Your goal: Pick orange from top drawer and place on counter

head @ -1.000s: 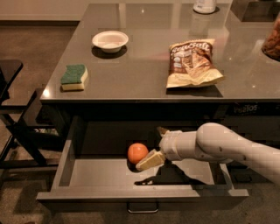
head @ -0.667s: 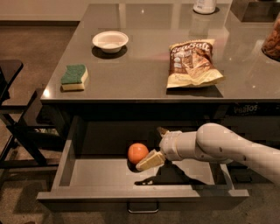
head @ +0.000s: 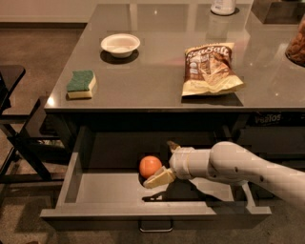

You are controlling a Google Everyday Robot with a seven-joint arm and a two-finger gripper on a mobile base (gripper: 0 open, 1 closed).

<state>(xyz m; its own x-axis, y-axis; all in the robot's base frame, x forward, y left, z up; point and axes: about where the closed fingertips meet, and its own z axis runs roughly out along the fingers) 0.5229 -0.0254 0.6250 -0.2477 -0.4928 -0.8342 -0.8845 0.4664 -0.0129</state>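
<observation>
The orange (head: 149, 166) lies in the open top drawer (head: 114, 191), near the middle, below the counter (head: 152, 81). My gripper (head: 163, 163) reaches into the drawer from the right, level with the orange. Its fingers are spread apart: the near finger (head: 158, 179) lies just in front of and under the orange, and the far finger (head: 172, 146) is behind it to the right. The orange sits at the mouth of the jaws and rests on the drawer floor.
On the counter stand a white bowl (head: 120, 44), a green and yellow sponge (head: 81, 84) and a chip bag (head: 209, 68). A white container (head: 223, 6) and a jar (head: 296, 45) are at the far right. A dark chair (head: 14, 124) stands to the drawer's left.
</observation>
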